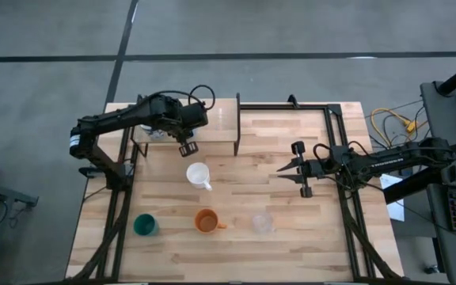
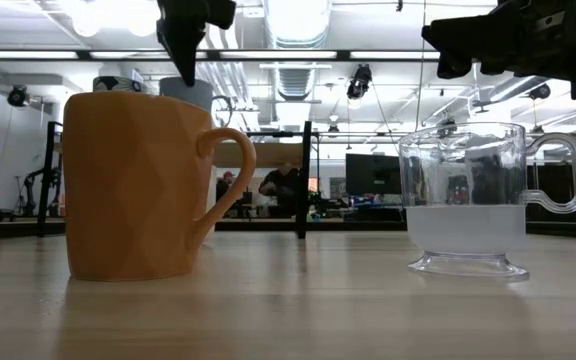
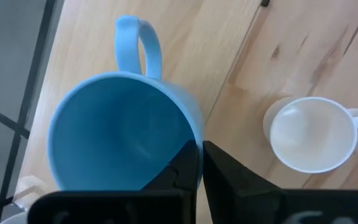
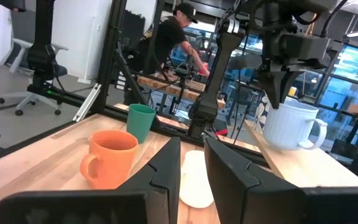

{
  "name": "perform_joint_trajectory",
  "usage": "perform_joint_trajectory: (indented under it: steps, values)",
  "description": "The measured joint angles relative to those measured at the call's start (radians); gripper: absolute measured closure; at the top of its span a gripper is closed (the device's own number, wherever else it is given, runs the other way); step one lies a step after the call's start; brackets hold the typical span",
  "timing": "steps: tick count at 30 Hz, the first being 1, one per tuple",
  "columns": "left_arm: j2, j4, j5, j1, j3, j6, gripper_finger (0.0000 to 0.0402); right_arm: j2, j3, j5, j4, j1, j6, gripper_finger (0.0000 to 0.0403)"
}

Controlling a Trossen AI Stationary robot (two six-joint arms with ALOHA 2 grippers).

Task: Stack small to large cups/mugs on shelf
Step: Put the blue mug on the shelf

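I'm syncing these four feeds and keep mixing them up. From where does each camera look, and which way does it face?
High view: overhead, straight down; both arms, shelf.
Low view: tabletop level, facing the room; orange mug, clear cup, arms above.
Left wrist: down past its shut fingers gripping the light blue mug rim.
Right wrist: across the table past its own fingers.
Shared: white mug in left wrist and high.

A robotics lab or workshop is indicated: a butcher-block table point(image 1: 236, 237) on a black metal frame is set on grey concrete floor point(image 1: 291, 32), while monitors point(image 2: 373, 172), ceiling ducts point(image 2: 293, 75) and a person point(image 4: 176, 37) at benches are seen beyond.
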Motion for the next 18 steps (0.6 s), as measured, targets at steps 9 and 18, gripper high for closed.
perform_joint_trajectory:
  steps: [9,18]
  values:
    - [0.0,0.025,-0.006,0.019,-0.017,0.02,0.0401,0.0,0.0,0.0,0.001,0.0,-0.004,0.0335]
    - [0.0,0.046,0.017,0.021,-0.021,0.023,0.0401,0.0,0.0,0.0,0.001,0.0,-0.004,0.0335]
